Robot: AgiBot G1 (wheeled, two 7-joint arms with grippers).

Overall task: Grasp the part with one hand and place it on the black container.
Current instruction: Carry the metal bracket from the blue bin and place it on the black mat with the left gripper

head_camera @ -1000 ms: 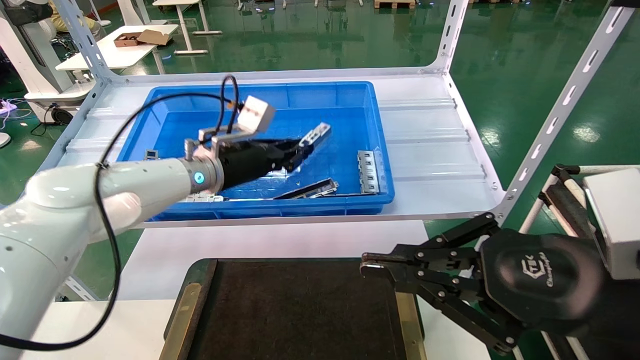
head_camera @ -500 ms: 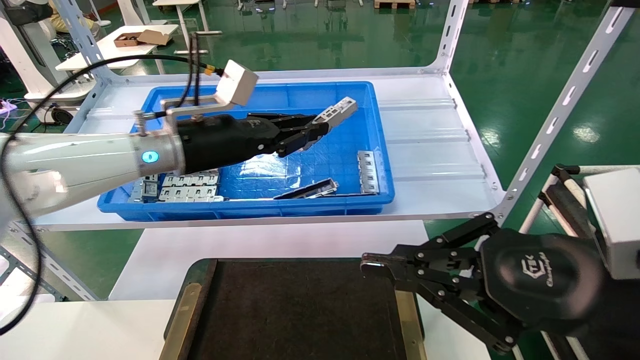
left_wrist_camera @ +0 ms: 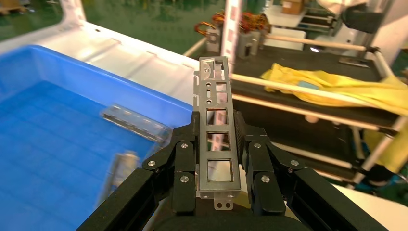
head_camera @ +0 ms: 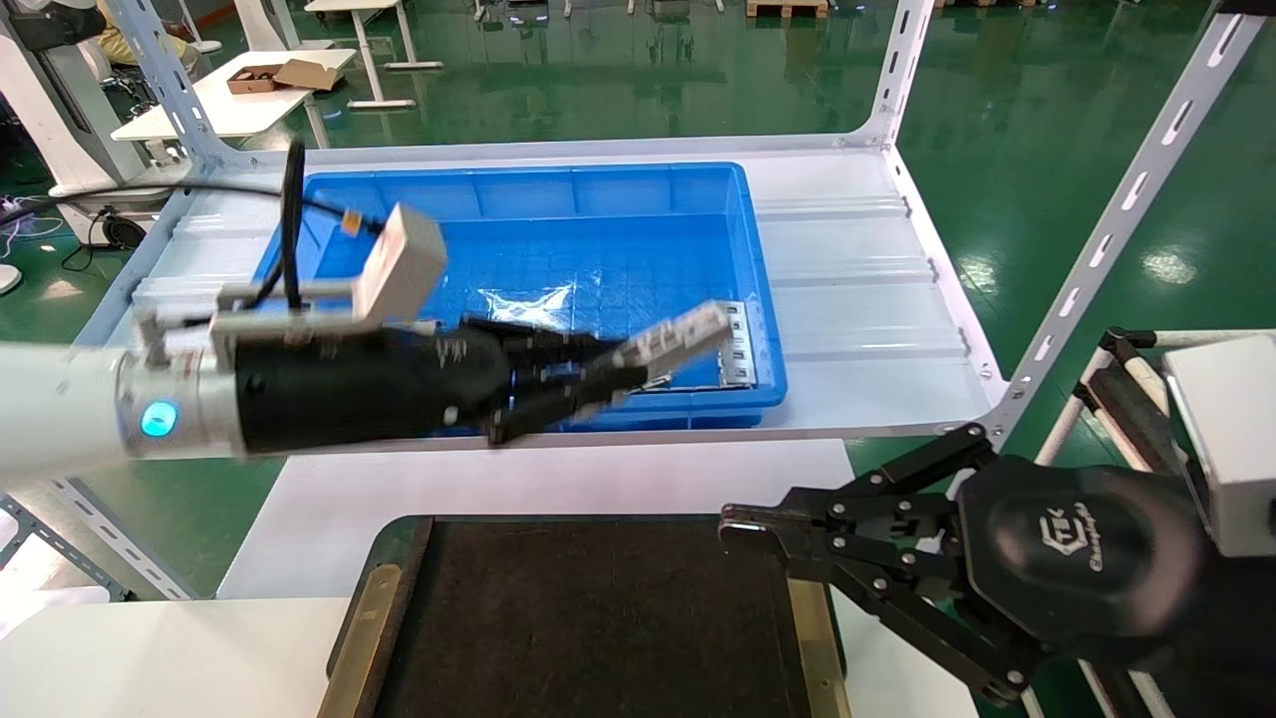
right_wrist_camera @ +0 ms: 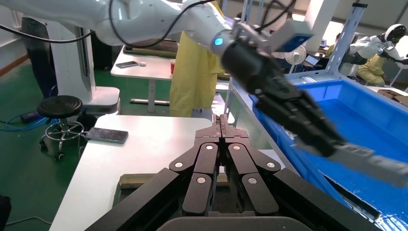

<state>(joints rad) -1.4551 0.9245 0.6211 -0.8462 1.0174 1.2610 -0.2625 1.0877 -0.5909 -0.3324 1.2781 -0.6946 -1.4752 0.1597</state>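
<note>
Over the near rim of the blue bin (head_camera: 768,329), the left gripper (head_camera: 598,374) hangs in the air, reaching across from the robot's left with its fingers (left_wrist_camera: 185,166) closed on the part (head_camera: 678,339). The part is clamped by its lower end; the free end sticks out past the fingertips, toward the bin's right wall. In the left wrist view the part (left_wrist_camera: 216,130) stands up between the two fingers, cutouts in a row along its face. Below and nearer the robot than this gripper lies the black container (head_camera: 588,618), well apart from the part. More metal pieces (head_camera: 735,344) lie in the bin just beyond the part's tip. Right gripper (head_camera: 738,524): parked over the container's right edge, fingers (right_wrist_camera: 221,127) pressed together, holding nothing.
</note>
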